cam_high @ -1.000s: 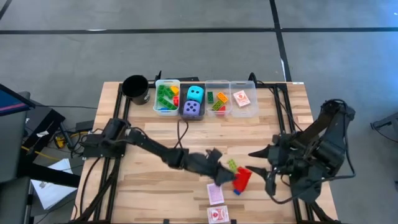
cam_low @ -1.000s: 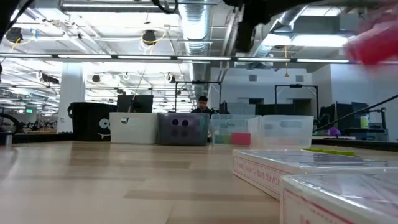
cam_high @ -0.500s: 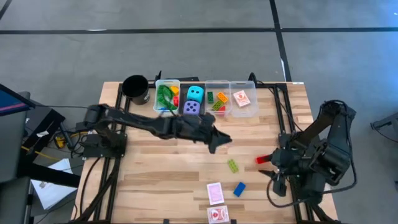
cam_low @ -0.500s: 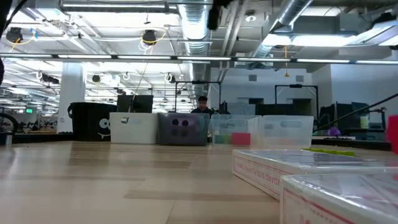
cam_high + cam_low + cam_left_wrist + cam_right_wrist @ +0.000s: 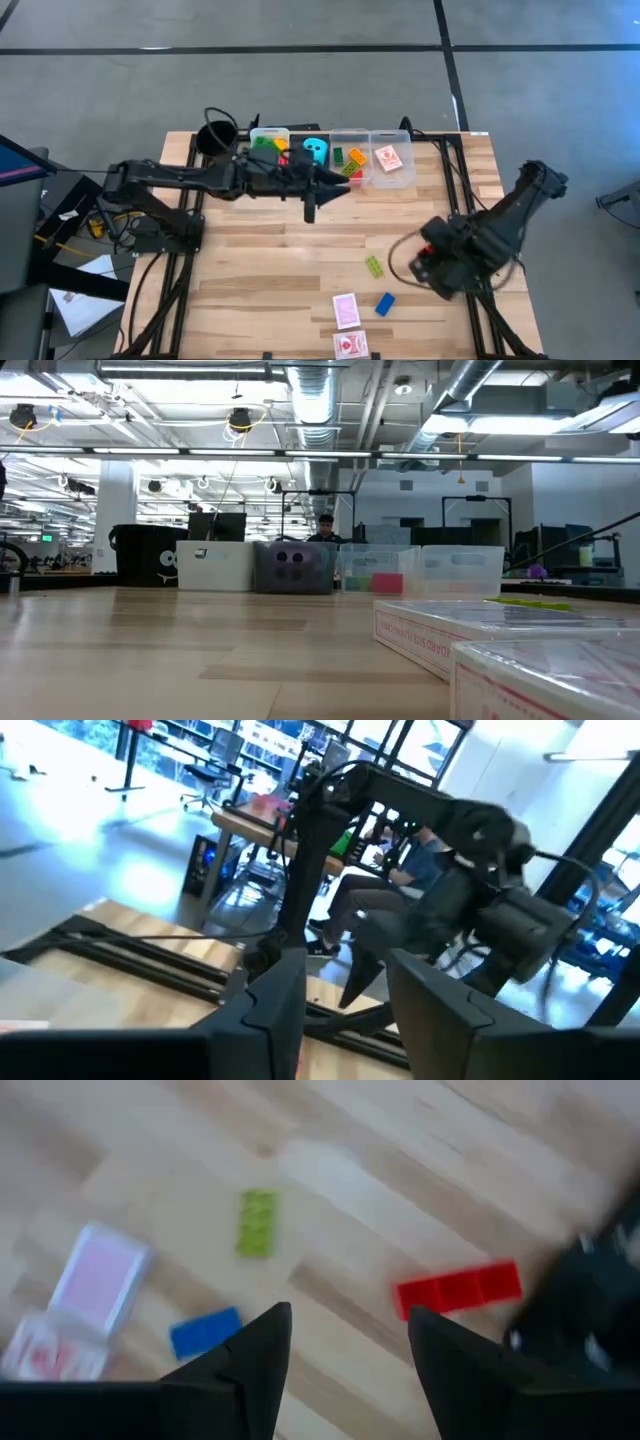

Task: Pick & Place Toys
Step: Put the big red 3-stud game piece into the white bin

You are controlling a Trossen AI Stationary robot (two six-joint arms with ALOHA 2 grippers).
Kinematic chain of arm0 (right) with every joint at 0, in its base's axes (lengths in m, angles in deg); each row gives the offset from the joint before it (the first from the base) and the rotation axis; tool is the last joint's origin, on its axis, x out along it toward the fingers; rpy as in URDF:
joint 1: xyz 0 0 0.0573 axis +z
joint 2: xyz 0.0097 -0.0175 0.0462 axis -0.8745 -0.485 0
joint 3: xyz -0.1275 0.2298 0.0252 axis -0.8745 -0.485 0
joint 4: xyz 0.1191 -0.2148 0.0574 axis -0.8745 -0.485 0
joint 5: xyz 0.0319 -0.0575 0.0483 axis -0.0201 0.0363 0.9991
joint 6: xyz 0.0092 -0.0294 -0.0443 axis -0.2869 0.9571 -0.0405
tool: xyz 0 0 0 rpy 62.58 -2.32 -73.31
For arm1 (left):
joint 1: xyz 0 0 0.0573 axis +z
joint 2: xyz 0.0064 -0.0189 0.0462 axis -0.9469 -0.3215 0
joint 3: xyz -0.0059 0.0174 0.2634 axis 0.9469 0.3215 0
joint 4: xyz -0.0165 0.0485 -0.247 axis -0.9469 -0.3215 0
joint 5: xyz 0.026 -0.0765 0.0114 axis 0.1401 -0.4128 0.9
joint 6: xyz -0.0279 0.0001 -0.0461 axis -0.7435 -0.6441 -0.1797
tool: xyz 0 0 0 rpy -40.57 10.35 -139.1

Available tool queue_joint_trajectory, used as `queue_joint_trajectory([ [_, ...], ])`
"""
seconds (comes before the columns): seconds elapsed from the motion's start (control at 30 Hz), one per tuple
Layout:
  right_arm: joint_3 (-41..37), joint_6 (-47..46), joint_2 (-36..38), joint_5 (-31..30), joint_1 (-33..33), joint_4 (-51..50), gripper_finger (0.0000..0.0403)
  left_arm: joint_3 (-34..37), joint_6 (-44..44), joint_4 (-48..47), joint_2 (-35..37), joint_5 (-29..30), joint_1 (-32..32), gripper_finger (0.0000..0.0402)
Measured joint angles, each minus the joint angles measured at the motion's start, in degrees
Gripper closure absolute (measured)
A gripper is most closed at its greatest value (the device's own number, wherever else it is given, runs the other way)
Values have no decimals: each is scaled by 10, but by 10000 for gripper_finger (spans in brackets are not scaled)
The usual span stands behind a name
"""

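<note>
My left gripper (image 5: 312, 196) is open and empty, held above the table just in front of the bin with the cyan die (image 5: 316, 150); the arm hides the purple die. My right gripper (image 5: 422, 262) is open and empty, well above the table's right. A red brick (image 5: 458, 1290) lies flat on the table in front of it; the arm hides it in the high view. A green brick (image 5: 373, 266), a blue brick (image 5: 385, 304) and two red-white cards (image 5: 346, 310) (image 5: 350, 345) lie flat on the near part of the table.
Several clear bins (image 5: 389, 158) stand in a row at the far edge, with bricks, dice and a card inside. A black cup (image 5: 215, 135) stands left of them. Bare wood lies at the table's middle and left (image 5: 250, 270). A person sits beyond the table (image 5: 325, 528).
My left gripper has swung from beside the loose toys at the near right toward the far edge, to the bins. The red brick has gone toward the table's right and lies in front of my right gripper. My right arm has turned and dropped lower.
</note>
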Motion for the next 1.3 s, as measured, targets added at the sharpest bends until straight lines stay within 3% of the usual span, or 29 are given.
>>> queue_joint_trajectory([
  [0.17,-56,-107,0,67,-55,-1,205,0,10,-31,21,0,14,253],
  [0.33,-101,-137,0,137,-87,9,205,0,11,-54,23,0,22,246],
  [0.53,-141,-40,0,140,-93,22,205,0,11,-59,23,0,22,247],
  [0.67,-181,-23,0,147,-101,26,205,0,11,-59,23,0,22,249],
  [0.97,-293,8,21,164,-95,193,205,0,11,-59,23,0,24,247],
  [1.3,-302,72,21,173,-101,185,205,0,11,-59,23,0,29,247],
])
